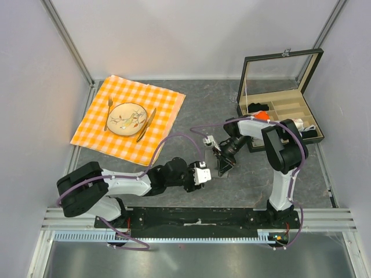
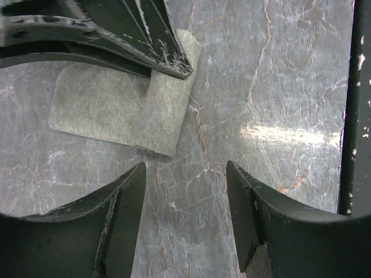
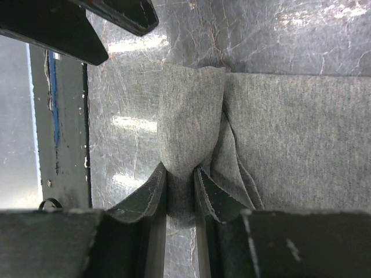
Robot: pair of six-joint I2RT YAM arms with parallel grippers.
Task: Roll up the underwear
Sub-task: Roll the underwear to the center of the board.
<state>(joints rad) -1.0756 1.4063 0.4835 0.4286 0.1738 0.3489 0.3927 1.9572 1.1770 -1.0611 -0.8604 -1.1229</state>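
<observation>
While the right gripper [image 3: 181, 174] is clamped on a pinched-up fold of the underwear [image 3: 290, 139], I note that the rest of the grey cloth lies flat on the marbled table [image 2: 278, 87], near its middle. Left gripper [image 2: 185, 169]: fingers apart, holding nothing, hovering just beside the cloth's edge, not touching it.

Pale walls [image 1: 174, 35] enclose a grey marbled table [image 1: 200, 113].
</observation>
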